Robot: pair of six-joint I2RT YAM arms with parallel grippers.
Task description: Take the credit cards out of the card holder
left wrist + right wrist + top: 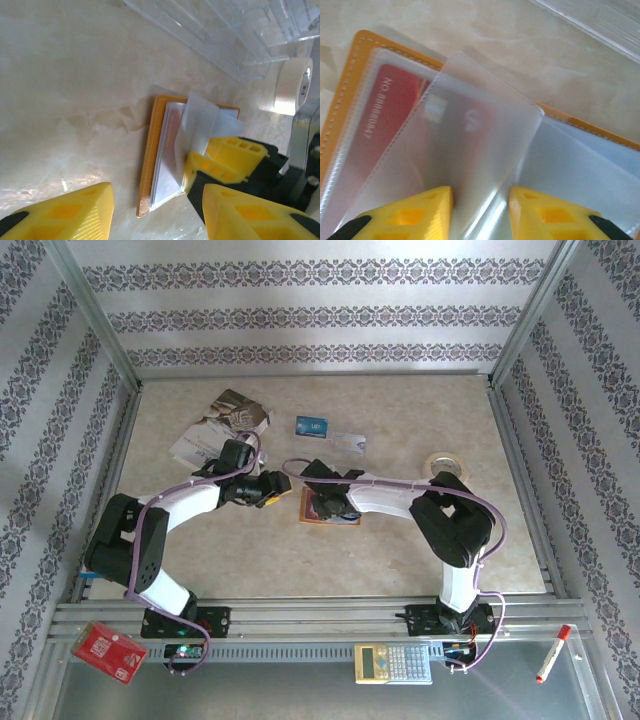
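Note:
The card holder (331, 507), an orange wallet, lies open on the table's middle. A red credit card (387, 112) sits inside its left clear pocket. My right gripper (481, 210) hovers over the open wallet, jaws apart, with a frosted plastic leaf (480, 125) standing up between the fingers. My left gripper (157, 215) hovers at the wallet's (148, 165) left edge, open, its corner lying between the fingers untouched. The right gripper's yellow fingers (220, 165) press at the raised leaf (200, 122). A blue card (311, 426) and a pale card (347, 444) lie loose behind the wallet.
A glossy booklet (222, 425) lies at the back left, under the left arm's reach. A roll of tape (445, 464) sits to the right. On the near shelf are a red packet (108, 651), a calculator (393, 663) and a marker (552, 653).

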